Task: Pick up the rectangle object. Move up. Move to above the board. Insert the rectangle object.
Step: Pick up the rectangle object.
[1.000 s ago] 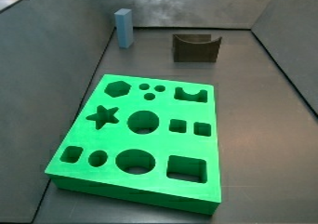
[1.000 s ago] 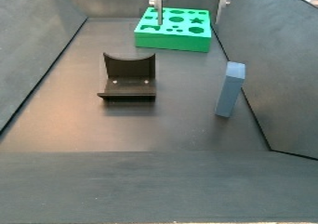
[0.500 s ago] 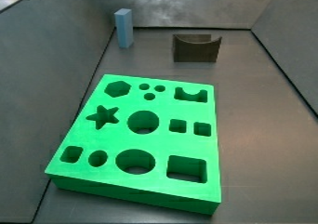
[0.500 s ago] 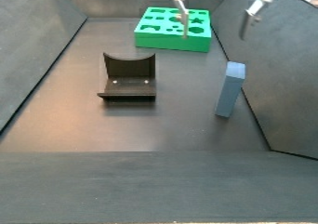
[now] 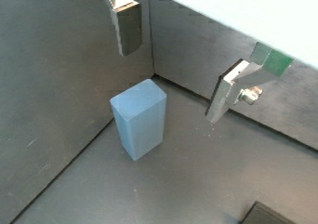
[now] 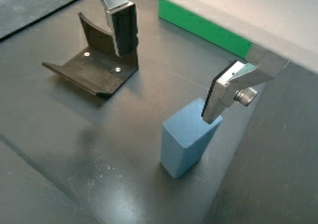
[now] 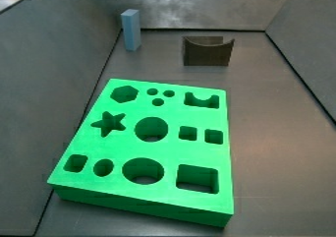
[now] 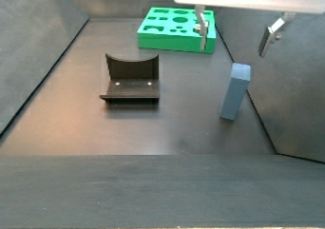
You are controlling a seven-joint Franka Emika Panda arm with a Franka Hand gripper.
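The rectangle object is a slim light-blue block standing upright near the wall, seen in both wrist views [image 5: 139, 118] [image 6: 187, 144] and both side views [image 7: 130, 29] [image 8: 237, 90]. My gripper [image 8: 238, 37] is open and empty, hanging above the block; its fingers [image 5: 125, 25] [image 6: 228, 90] are spread wide in both wrist views. Only its fingertips show at the top edge of the side view that looks down on the board. The board [image 7: 151, 143] is a big green slab with shaped holes; it also shows in a side view [image 8: 177, 29] and as a green strip [image 6: 199, 32].
The dark fixture with a curved notch stands on the floor [image 7: 207, 50] [image 8: 131, 78] [image 6: 93, 65], apart from the block. Grey walls [image 7: 66, 34] enclose the floor; the block stands close to one wall.
The gripper has moved from over the board toward the blue block and now hangs above it. Block, board and fixture have not moved.
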